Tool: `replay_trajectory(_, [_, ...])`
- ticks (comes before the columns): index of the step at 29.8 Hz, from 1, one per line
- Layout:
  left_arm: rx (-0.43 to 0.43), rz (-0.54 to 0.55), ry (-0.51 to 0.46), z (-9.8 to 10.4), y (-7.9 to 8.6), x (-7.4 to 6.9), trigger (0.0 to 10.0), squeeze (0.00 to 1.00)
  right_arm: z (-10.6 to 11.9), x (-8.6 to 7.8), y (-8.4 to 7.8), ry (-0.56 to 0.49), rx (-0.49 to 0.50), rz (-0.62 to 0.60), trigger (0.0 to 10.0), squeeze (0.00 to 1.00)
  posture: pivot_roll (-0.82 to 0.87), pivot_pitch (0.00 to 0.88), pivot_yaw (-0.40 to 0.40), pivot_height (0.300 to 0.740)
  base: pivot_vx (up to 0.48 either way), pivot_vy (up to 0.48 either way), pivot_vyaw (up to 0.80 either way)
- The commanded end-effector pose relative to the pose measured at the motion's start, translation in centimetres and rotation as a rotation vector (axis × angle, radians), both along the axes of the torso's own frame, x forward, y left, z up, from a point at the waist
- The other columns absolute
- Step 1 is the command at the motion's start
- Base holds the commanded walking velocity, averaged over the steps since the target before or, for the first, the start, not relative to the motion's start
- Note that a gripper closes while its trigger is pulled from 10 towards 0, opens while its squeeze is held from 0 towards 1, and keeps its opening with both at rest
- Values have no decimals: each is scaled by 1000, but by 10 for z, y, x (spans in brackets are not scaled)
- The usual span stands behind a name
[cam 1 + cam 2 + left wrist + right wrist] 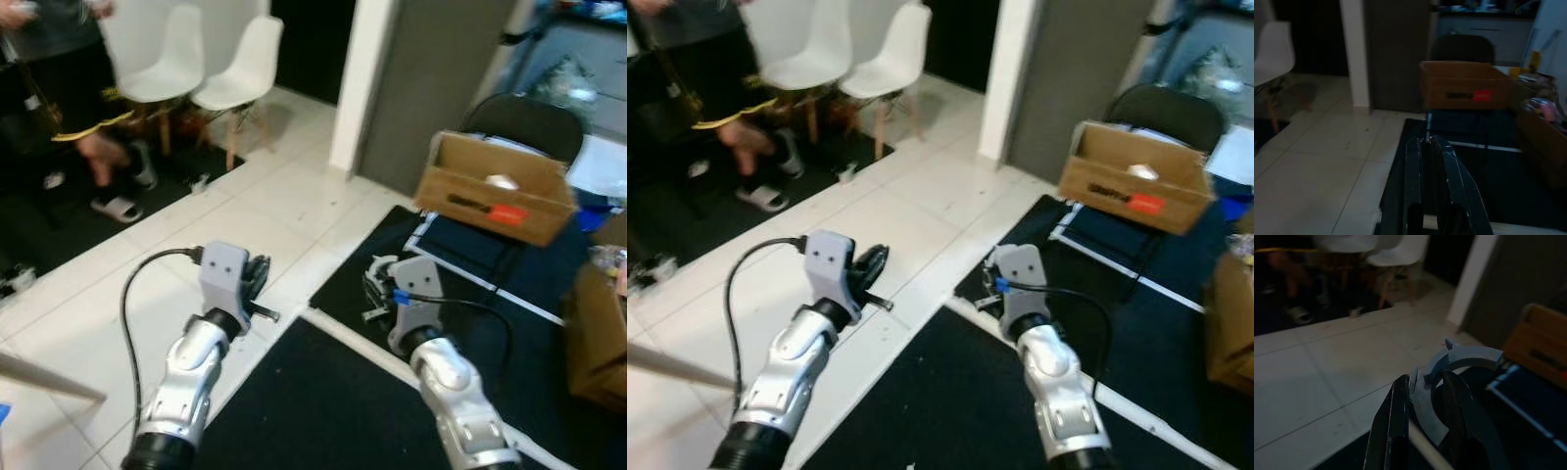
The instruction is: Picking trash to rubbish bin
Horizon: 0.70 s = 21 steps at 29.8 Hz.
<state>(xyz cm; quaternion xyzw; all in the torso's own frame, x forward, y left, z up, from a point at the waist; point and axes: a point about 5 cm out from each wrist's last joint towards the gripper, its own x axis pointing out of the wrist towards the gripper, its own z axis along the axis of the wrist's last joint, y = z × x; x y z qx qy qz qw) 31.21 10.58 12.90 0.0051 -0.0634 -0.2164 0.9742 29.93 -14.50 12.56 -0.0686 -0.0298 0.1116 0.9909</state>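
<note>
Floor (245,225): glossy pale tiles, smooth, with thin grout lines. Mat (323,411): black, matt, cloth-like pile, edged with white tape. Chairs (240,69): smooth white moulded plastic seats on wooden legs. Box (495,191): matt brown cardboard with a red label. Left gripper (257,279) and right gripper (375,286): grey matt plastic housings, black jaws with a slight sheen; the arms are silver, smooth, semi-gloss metal-look shells. Cable (137,284): black, smooth rubbery sheath.
</note>
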Motion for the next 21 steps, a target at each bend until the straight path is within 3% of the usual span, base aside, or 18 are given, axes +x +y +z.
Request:
replay_trajectory(1, [9, 3, 28, -8, 0, -3, 10000, 0, -6, -3, 2, 21, 8, 5, 10000, 0, -118, 43, -41, 740, 0, 0, -800])
replay_trajectory(17, [2, 7, 40, -8, 1, -2, 10000, 0, -11, -1, 2, 48, 29, -6, 10000, 0, -109, 48, -38, 740, 0, 0, -780])
replay_trajectory(21, [-10, -11, 35, -7, 0, -3, 10000, 0, -21, -1, 2, 106, -27, -14, 10000, 0, -108, 49, -34, 740, 60, 0, 0])
